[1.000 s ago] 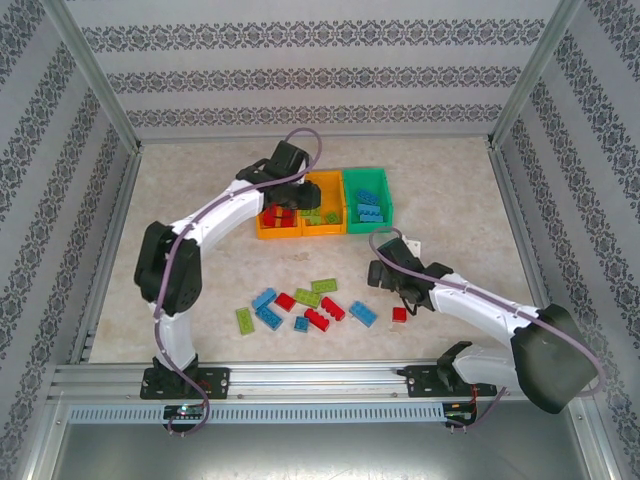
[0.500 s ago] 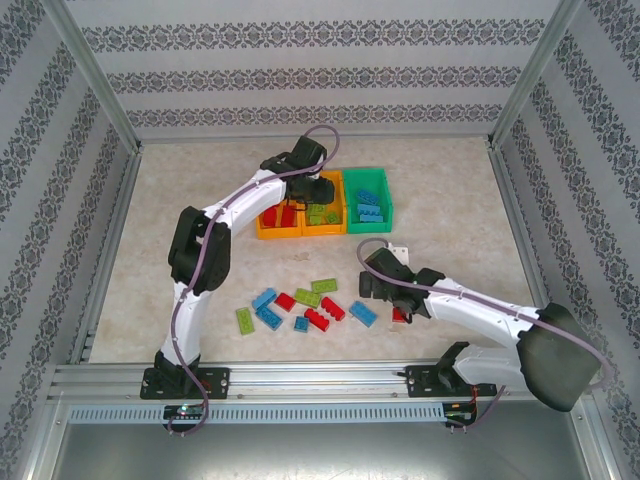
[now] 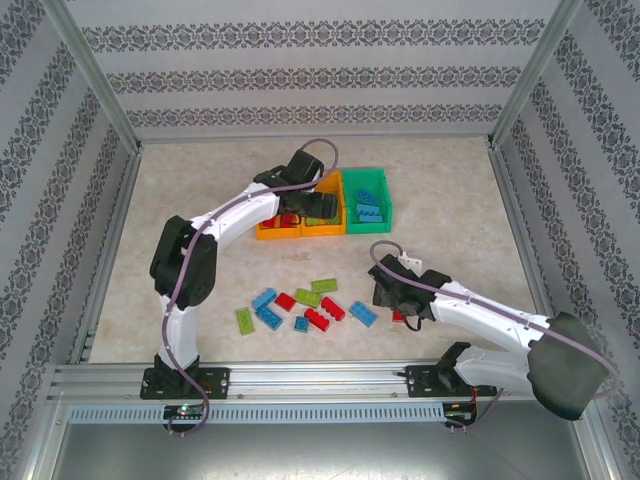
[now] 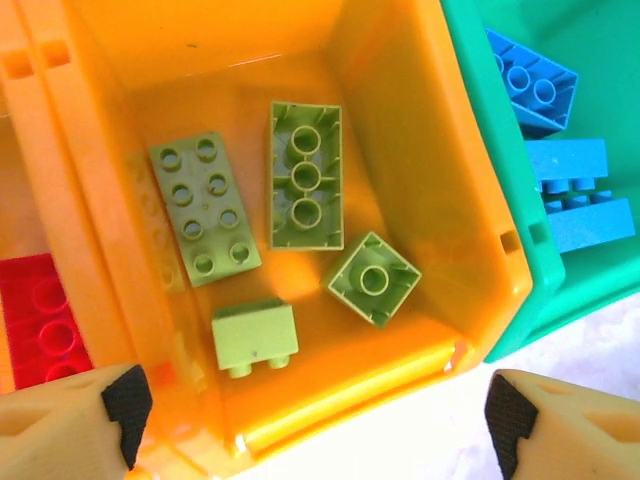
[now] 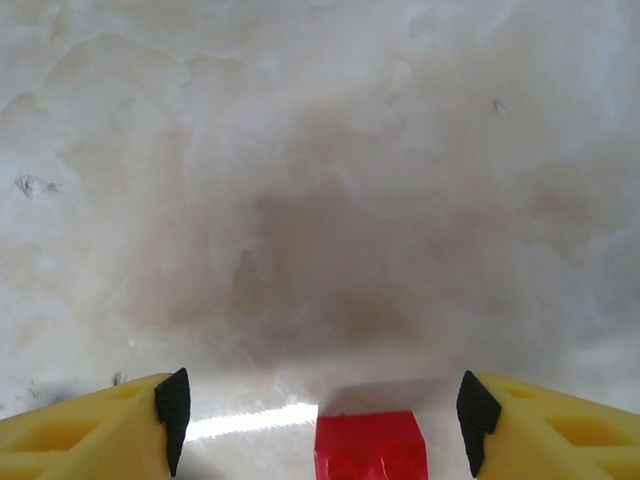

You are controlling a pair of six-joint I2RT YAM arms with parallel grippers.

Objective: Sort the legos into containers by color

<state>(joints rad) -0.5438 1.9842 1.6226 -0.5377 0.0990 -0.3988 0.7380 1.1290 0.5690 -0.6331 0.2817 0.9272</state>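
Right wrist cam is showing a small red lego (image 5: 370,445) sitting on the bench (image 5: 320,200), framed between the right fingers (image 5: 110,420), which are hanging spread wide and gripping nothing. I'd say it's wanting a straight drop with the brick centred, then a squeeze on its flat sides so it isn't twisting out. Left fingers (image 4: 70,420) are hovering released too, over the middle orange bin (image 4: 400,130) that's holding four lime green legos (image 4: 305,175), green bin (image 4: 485,130) sitting just beside
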